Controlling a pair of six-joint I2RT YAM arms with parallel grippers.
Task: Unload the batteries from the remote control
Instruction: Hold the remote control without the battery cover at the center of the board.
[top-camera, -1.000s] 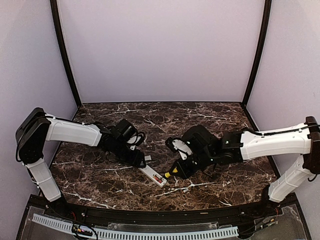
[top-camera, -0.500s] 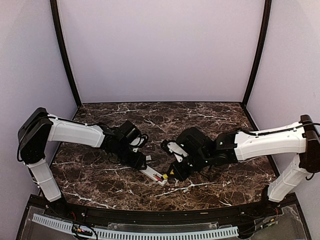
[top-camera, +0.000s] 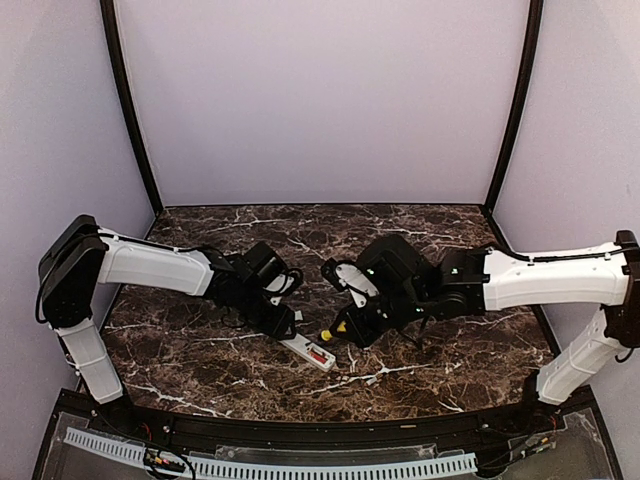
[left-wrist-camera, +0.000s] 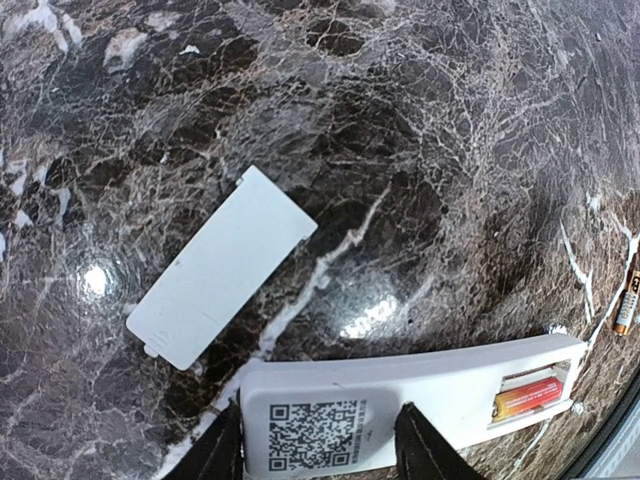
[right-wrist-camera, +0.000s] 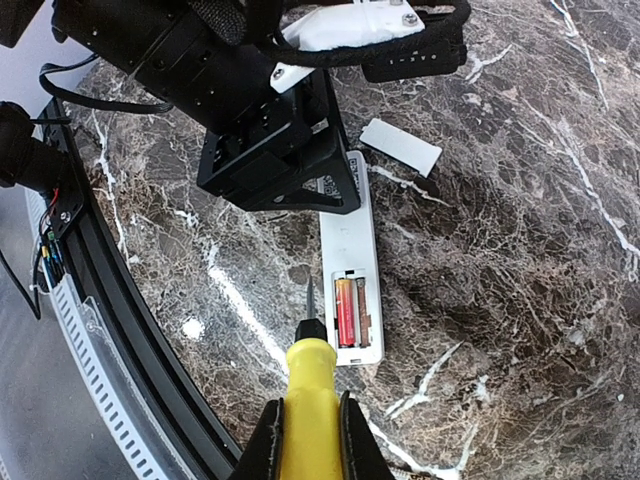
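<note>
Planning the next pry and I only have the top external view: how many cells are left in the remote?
Observer: One reddish battery sits in the open bay of the remote control. The slot beside it looks empty.
Operator: Where's the tool tip?
Observer: The yellow-handled tool is clamped in the right hand. Its metal tip is up in the air, clear of the bay, not in the slot.
Operator: Cover out of the way?
Observer: Yes. The cover plate lies flat on the table, apart from the remote control.
</note>
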